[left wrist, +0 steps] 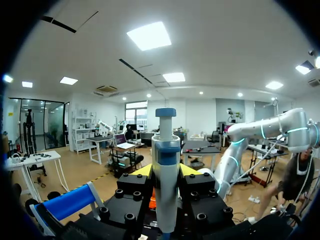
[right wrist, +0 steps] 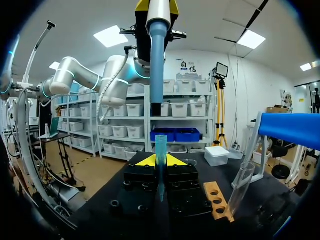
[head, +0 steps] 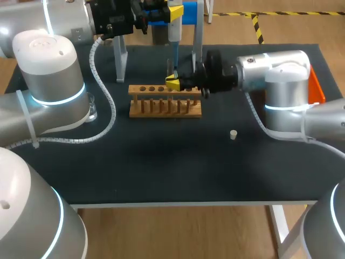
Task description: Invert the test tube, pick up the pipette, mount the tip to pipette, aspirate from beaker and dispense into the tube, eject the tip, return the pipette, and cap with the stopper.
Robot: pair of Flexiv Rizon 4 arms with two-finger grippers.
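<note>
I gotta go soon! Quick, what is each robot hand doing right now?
Left gripper: shut on the pipette.
Right gripper: shut on the pipette tip, just below the pipette.

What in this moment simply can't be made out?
Head view: the beaker sits mostly behind the left arm; liquid level unseen.
Left wrist view: the lower end of the pipette is cut off by the bottom edge of the picture.
Head view: the tip is too small inside the right gripper; its gap to the pipette is unclear.

Robotics lab: test-tube rack (head: 165,101), pipette (left wrist: 165,170), black table (head: 161,167).
</note>
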